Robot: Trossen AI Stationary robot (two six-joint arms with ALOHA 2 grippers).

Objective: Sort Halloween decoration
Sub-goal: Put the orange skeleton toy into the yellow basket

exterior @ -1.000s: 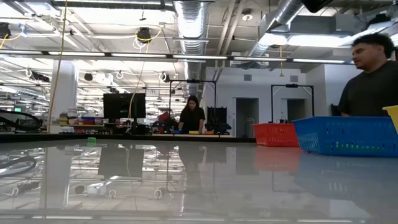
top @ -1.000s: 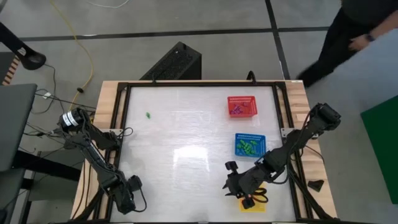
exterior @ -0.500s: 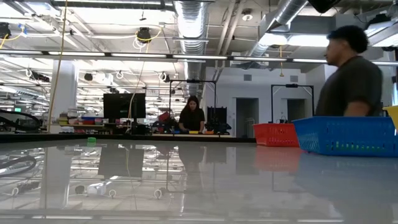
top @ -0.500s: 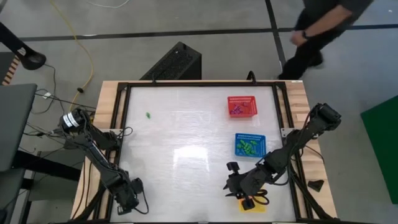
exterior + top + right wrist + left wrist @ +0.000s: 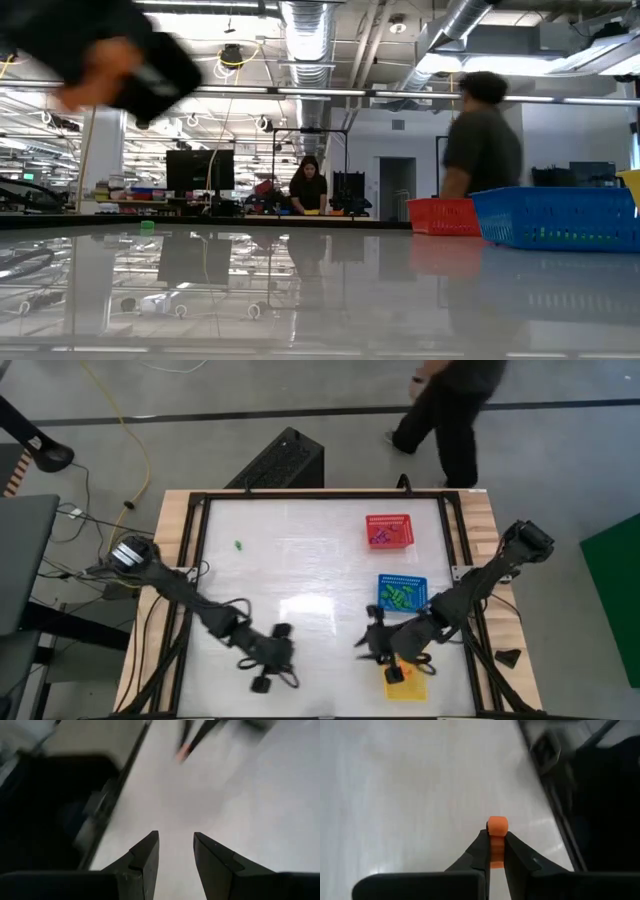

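Halloween decoration pieces lie in several places: one small orange trinket (image 5: 497,826) is pinched between the closed fingertips of the left gripper (image 5: 495,847), its top poking out just beyond the tips, above the white table (image 5: 300,560). From overhead, the left gripper (image 5: 277,645) is over the near middle of the table, with its arm stretching back toward the left edge. A single green trinket (image 5: 238,545) sits alone on the tabletop, well apart from that gripper, toward the far left. Well beyond the right gripper sits a red basket (image 5: 389,531) holding purple pieces (image 5: 380,537), and nearer to it a blue basket (image 5: 402,593) holds green pieces (image 5: 397,597). The right gripper (image 5: 368,643) is just beside the blue basket's near corner and close to a yellow basket (image 5: 407,686); its two dark fingers (image 5: 145,855) stand apart with nothing between them. A person (image 5: 447,405) walks past the far side of the table.
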